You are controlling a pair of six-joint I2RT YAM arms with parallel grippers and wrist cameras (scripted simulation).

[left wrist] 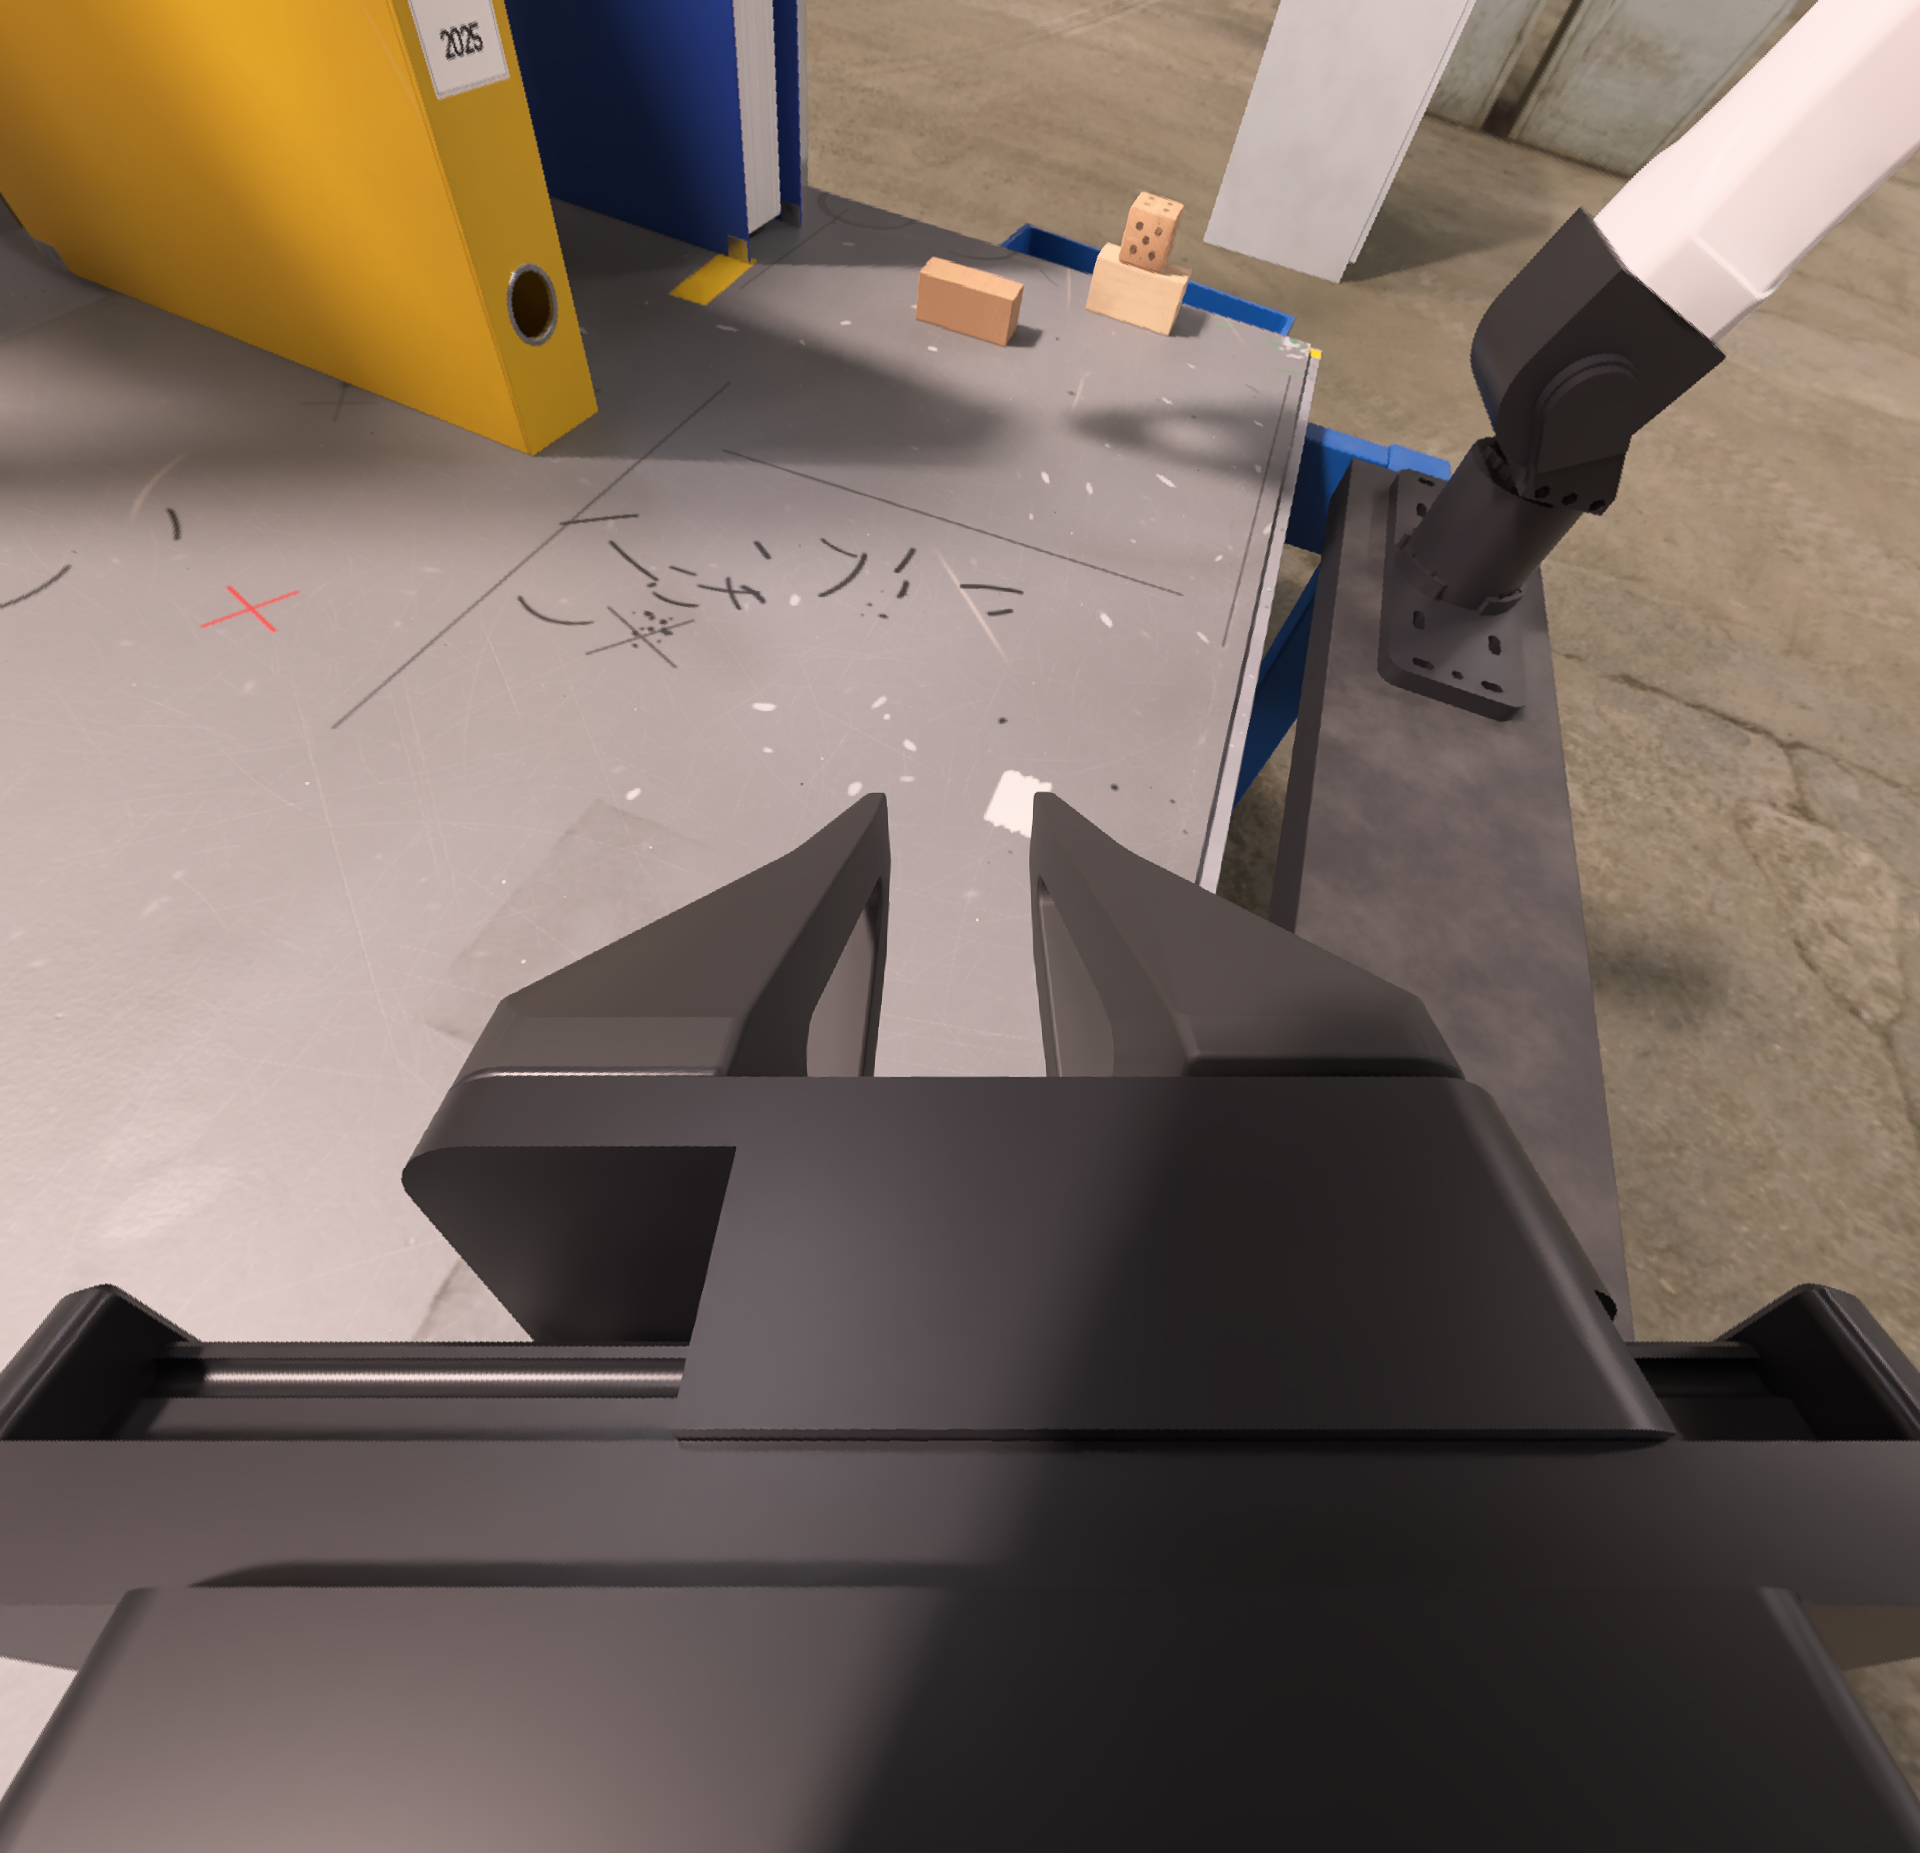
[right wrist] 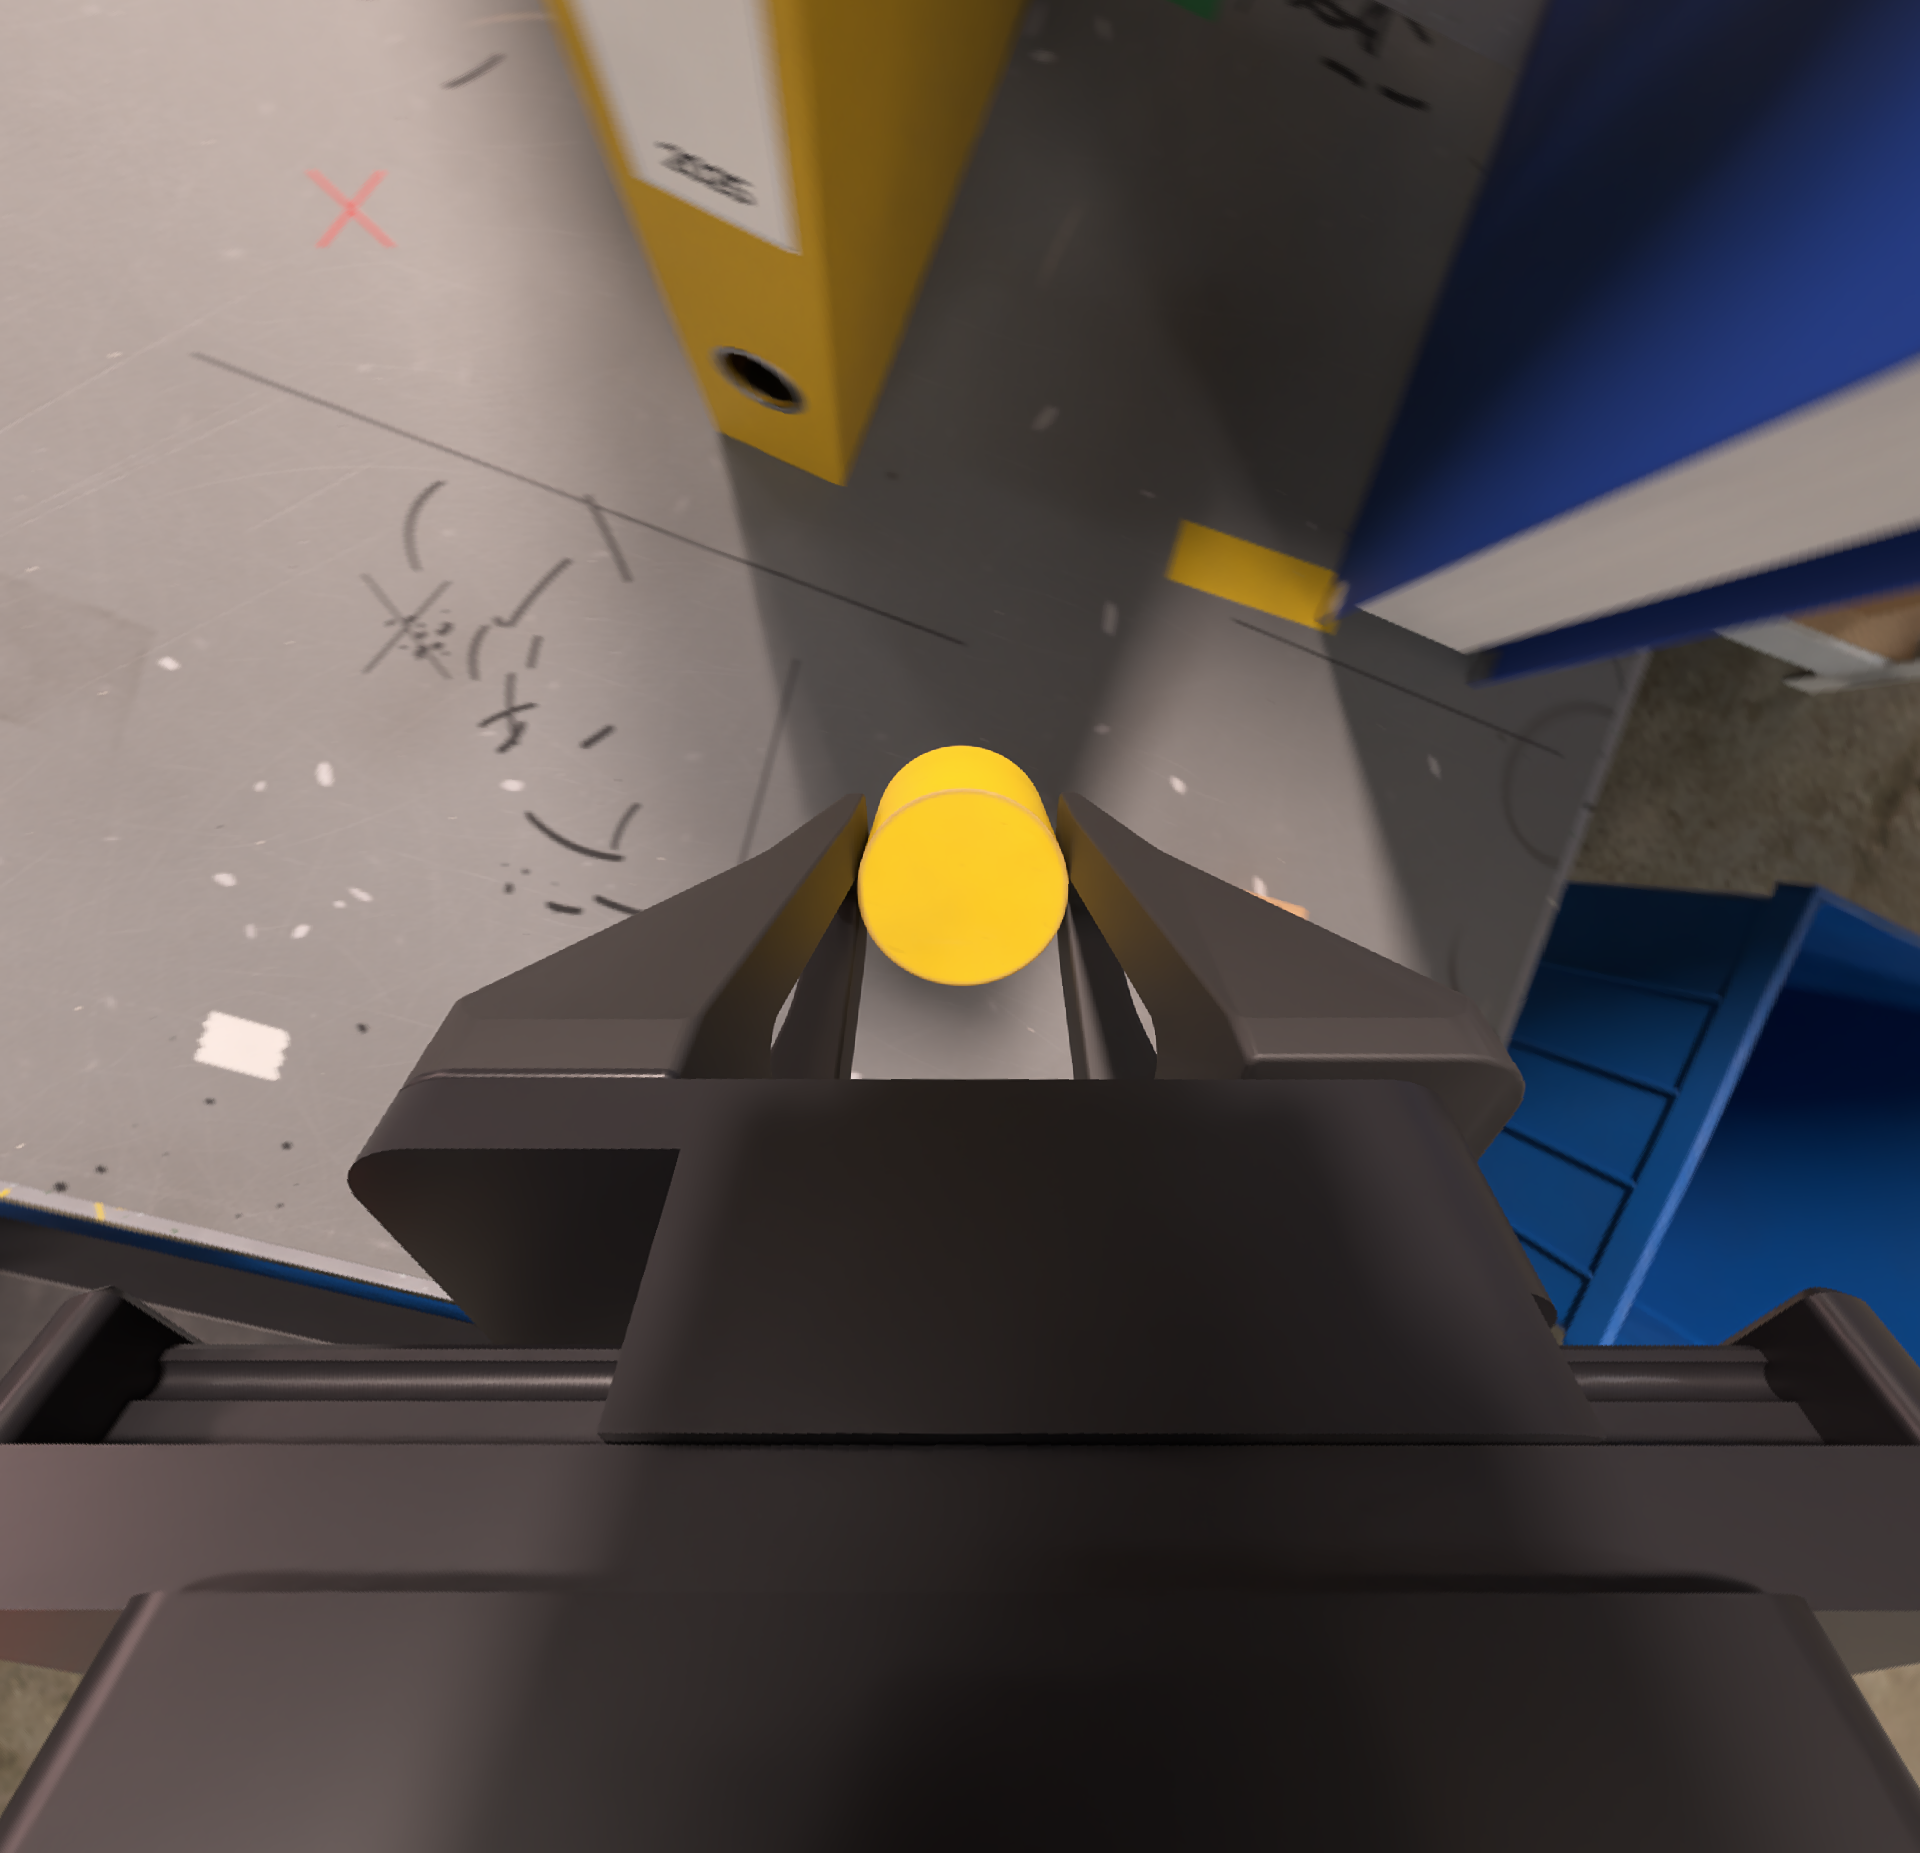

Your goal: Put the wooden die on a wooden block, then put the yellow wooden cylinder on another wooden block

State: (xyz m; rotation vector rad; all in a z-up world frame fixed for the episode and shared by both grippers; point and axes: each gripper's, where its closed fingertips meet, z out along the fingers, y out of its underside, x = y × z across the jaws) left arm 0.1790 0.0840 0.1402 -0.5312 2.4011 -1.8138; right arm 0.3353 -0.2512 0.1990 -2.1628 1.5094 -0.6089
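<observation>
In the left wrist view the wooden die (left wrist: pixel 1151 231) stands on a pale wooden block (left wrist: pixel 1135 291) near the table's far right corner. A darker brown wooden block (left wrist: pixel 968 300) lies bare just left of it. My left gripper (left wrist: pixel 958 806) is empty, its fingers a narrow gap apart, above the table's right side and far from the blocks. In the right wrist view my right gripper (right wrist: pixel 961 806) is shut on the yellow wooden cylinder (right wrist: pixel 961 868) and holds it above the grey table (right wrist: pixel 208 401). A small tan patch shows behind the right finger; I cannot tell what it is.
A yellow binder (left wrist: pixel 281 162) and a blue binder (left wrist: pixel 644 68) stand at the back left of the table; both show in the right wrist view, yellow (right wrist: pixel 748 193) and blue (right wrist: pixel 1683 297). The right arm's base (left wrist: pixel 1475 577) stands beyond the table's right edge. A blue bin (right wrist: pixel 1704 1097) sits off the edge.
</observation>
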